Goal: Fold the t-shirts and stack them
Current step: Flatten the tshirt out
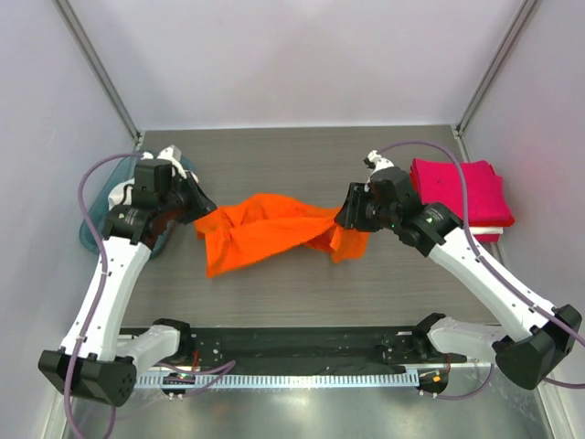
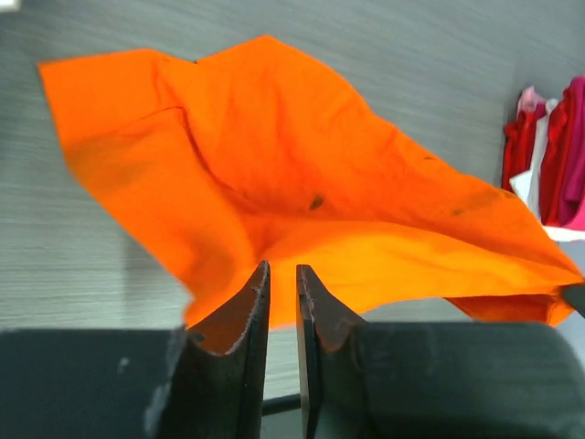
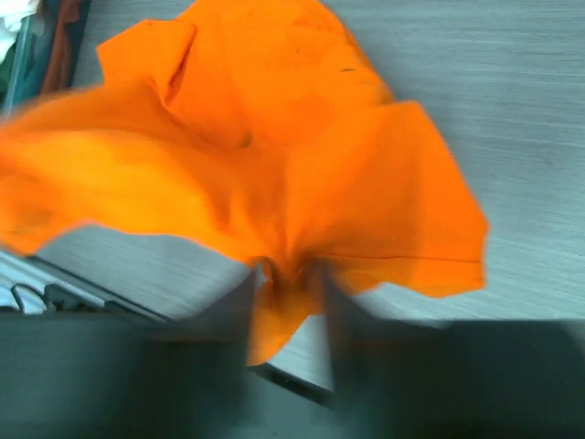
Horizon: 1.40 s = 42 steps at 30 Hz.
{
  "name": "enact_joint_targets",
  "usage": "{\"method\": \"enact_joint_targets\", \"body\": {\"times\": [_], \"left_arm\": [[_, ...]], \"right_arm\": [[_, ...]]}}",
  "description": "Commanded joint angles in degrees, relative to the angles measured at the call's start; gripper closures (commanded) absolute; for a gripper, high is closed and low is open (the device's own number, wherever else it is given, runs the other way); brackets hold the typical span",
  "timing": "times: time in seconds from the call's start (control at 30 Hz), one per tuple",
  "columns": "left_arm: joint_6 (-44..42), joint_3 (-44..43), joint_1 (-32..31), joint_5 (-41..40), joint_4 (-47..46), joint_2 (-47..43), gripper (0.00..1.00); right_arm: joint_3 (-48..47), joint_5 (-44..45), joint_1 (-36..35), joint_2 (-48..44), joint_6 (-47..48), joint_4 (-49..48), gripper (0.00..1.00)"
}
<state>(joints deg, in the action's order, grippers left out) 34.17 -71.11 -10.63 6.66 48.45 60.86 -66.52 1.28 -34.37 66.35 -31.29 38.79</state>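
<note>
Left claw (image 2: 281, 274) and right claw (image 3: 285, 279) both hold the orange t-shirt (image 1: 265, 233), which sags between them over the tabletop (image 1: 292, 293).
Left nips an edge and right, opening, still holds a bunched wad, so an even outward pull should flatten it, short of the pink stack (image 1: 475, 197) beyond.

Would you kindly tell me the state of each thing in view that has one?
orange t-shirt: unfolded, crumpled, strung between both grippers.
left gripper: shut on one end of the orange t-shirt.
right gripper: opening on the other end, fabric bunched between its fingers.
pink stack: folded, lying apart on the right.
</note>
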Motion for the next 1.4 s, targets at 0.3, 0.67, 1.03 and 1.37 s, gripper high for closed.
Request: {"method": "enact_joint_targets", "body": {"times": [0.3, 0.67, 1.03, 1.37], "left_arm": [[4.8, 15.0, 0.4, 5.1, -8.0, 5.7, 0.88], [12.5, 33.1, 0.4, 4.1, -11.4, -5.6, 0.51], [22.2, 37.9, 0.4, -1.0, -20.8, -0.9, 0.55], [23.5, 37.1, 0.4, -3.8, -27.0, 10.1, 0.57]], "right_arm": [[13.4, 2.5, 0.3, -3.2, -2.0, -3.2, 0.33], [25.6, 12.2, 0.4, -5.2, -6.2, -4.6, 0.31], [18.4, 11.7, 0.4, 10.1, 0.8, -15.7, 0.20], [1.1, 8.4, 0.4, 30.8, 7.1, -18.7, 0.11]]}}
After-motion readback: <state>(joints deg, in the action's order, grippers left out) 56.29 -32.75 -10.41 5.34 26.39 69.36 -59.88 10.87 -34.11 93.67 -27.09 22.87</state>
